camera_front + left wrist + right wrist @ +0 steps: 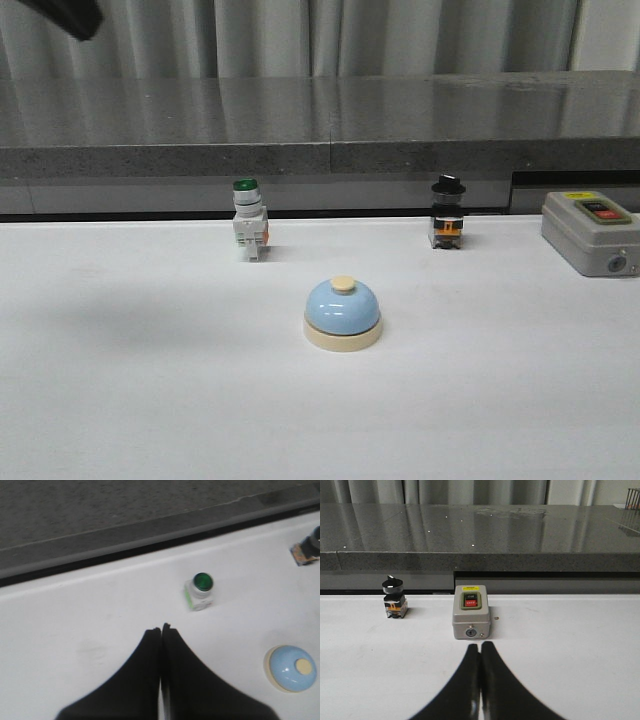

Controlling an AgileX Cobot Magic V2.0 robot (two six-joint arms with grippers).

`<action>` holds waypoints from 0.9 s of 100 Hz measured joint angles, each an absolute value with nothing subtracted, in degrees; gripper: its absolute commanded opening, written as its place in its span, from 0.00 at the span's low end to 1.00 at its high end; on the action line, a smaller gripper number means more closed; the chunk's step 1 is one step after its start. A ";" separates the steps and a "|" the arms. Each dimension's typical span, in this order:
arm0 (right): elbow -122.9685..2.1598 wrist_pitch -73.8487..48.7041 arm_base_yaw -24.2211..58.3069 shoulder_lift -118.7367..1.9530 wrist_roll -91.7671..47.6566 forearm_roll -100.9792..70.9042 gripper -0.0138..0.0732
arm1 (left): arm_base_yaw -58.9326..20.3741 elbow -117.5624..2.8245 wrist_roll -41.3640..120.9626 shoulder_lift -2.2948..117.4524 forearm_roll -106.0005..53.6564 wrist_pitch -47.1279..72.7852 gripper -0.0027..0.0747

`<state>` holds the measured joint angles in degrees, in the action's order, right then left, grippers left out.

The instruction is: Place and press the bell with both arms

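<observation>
The bell (342, 313), a light-blue dome on a cream base ring with a cream button on top, stands upright on the white table near the middle. It also shows in the left wrist view (291, 668). My left gripper (161, 628) is shut and empty, held high above the table's left part, well apart from the bell. Only a dark bit of the left arm (65, 15) shows at the front view's top left corner. My right gripper (480, 645) is shut and empty, well above the table just in front of the grey box. It is outside the front view.
A green-capped white pushbutton switch (248, 222) stands behind the bell to its left. A black selector switch (447, 214) stands behind to its right. A grey box with red and black buttons (591, 232) sits at the far right. A dark stone ledge (320, 125) runs along the back.
</observation>
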<state>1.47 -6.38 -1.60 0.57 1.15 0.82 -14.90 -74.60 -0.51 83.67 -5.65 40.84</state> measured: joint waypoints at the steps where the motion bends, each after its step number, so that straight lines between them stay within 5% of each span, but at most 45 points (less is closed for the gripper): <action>1: 1.47 -6.38 -1.60 0.57 1.15 0.82 0.08 | -14.33 -74.28 -0.51 83.36 -5.65 40.75 0.01; 43: 1.47 -6.38 -1.60 0.57 1.15 0.82 0.08 | -2.31 -55.92 -0.51 64.85 -5.65 35.28 0.01; 90: 1.47 -6.38 -1.60 0.57 1.15 0.82 0.08 | -1.26 -37.46 -0.51 41.23 -5.65 26.52 0.01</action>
